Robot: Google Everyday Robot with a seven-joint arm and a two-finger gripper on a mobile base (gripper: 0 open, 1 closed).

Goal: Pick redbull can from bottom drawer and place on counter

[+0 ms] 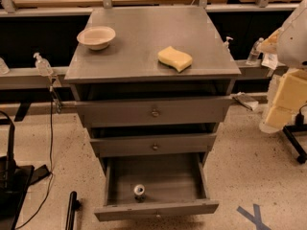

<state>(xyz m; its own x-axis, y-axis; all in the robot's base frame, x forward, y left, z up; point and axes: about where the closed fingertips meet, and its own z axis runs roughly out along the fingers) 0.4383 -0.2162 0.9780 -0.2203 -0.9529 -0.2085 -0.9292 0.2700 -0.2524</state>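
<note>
We find the redbull can [139, 190] standing upright in the open bottom drawer [156, 209], on the drawer floor just behind the front panel and left of the middle. The claw shows in this view, but we cannot tell how wide it is spread or whether it has hold of anything. The pale bulk at the right edge [295, 32] is part of the arm.

We see the main risk in how close the can is to the front panel. A finger coming down on that side has little room, and it could land on the panel or nudge the can instead of straddling it. The can is slim and light-looking, so a nudge would likely tip it, and then it could roll towards the back of the drawer.

The middle drawer [153, 145] and top drawer [153, 111] jut out above the rear of the open one. A lift that drifts inward could knock the can or the wrist against those fronts, so we judge a straight rise to be safer.

On the worktop [144, 32] sit a bowl [96, 37] and a yellow sponge [175, 58]. Set down partly on the sponge or too near the front edge, the can could topple.
</note>
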